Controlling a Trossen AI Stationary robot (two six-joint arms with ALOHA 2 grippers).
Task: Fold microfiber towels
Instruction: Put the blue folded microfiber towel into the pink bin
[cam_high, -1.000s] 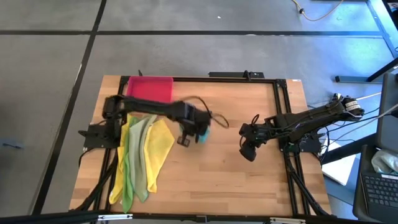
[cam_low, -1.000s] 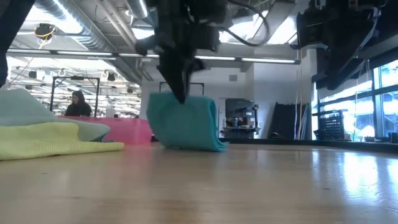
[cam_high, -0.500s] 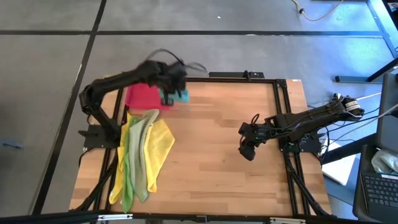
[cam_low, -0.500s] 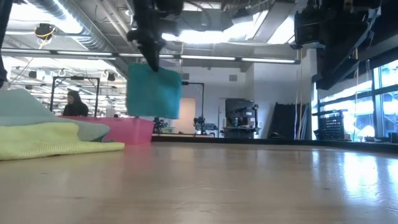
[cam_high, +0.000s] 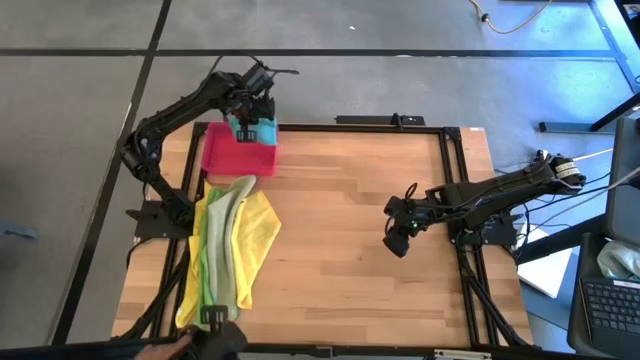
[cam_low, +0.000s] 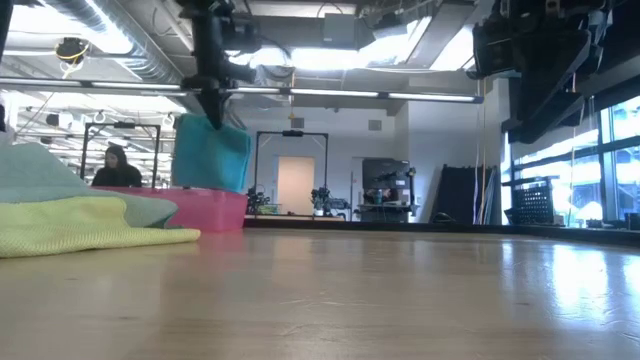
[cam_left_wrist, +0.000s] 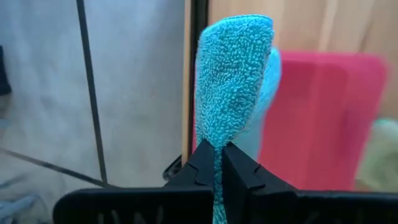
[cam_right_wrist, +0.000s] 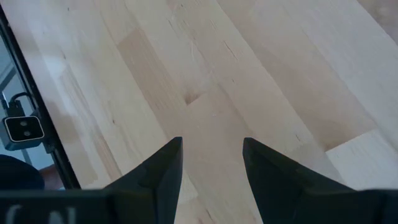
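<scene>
From above, you see a pale wooden counter (cam_high: 340, 230) framed in black rails on a grey floor, with a pink tray (cam_high: 238, 150) at its far left corner and a heap of yellow and green towels (cam_high: 230, 250) lying along the left edge, its long axis running from the tray toward the near edge. Your left end effector (cam_high: 243, 122) is over the tray's far edge, clenched on the teal towel (cam_high: 262, 131); your right end effector (cam_high: 398, 235) waits above bare wood right of centre. At the near edge a dark shape that may be a person (cam_high: 205, 343) shows. At table height, you look across the counter into a large lit hall with ceiling ducts, where a person (cam_low: 115, 166) sits far behind. The teal towel (cam_low: 210, 153) hangs upright from the left end effector (cam_low: 214, 108), its lower edge at the tray's rim (cam_low: 180, 208); whether it touches, you cannot tell. The heap (cam_low: 85, 215) lies beside the tray. The left wrist camera shows you the grip closest: both fingers (cam_left_wrist: 202, 168) pinched shut on a doubled fold of towel (cam_left_wrist: 231, 74). The right wrist camera shows fingers (cam_right_wrist: 165, 168) spread apart, released, over bare planks.
</scene>
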